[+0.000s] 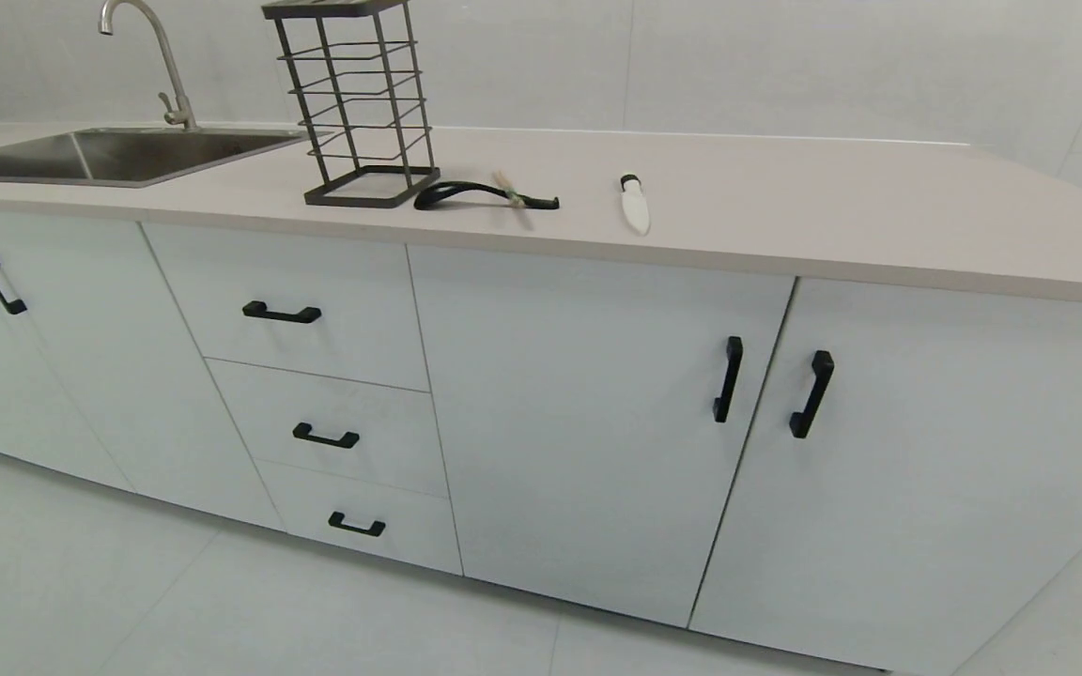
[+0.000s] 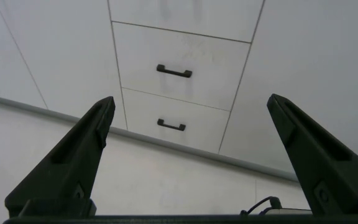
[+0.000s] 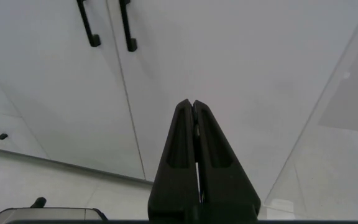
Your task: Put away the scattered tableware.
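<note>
- Left gripper (image 2: 191,102) – fingers spread wide with nothing between them, facing the lower drawers (image 2: 179,68) of the cabinet.
- Right gripper (image 3: 193,104) – fingers pressed together and holding nothing, in front of a pair of cabinet doors (image 3: 185,56).
- Black spoon (image 1: 466,194) lies on the countertop (image 1: 785,207) at 3 o'clock of the wire rack (image 1: 360,103), a pale stick-like utensil (image 1: 513,195) across its handle.
- White utensil with a black tip (image 1: 635,205) lies farther toward 3 o'clock, well apart from both grippers.
</note>
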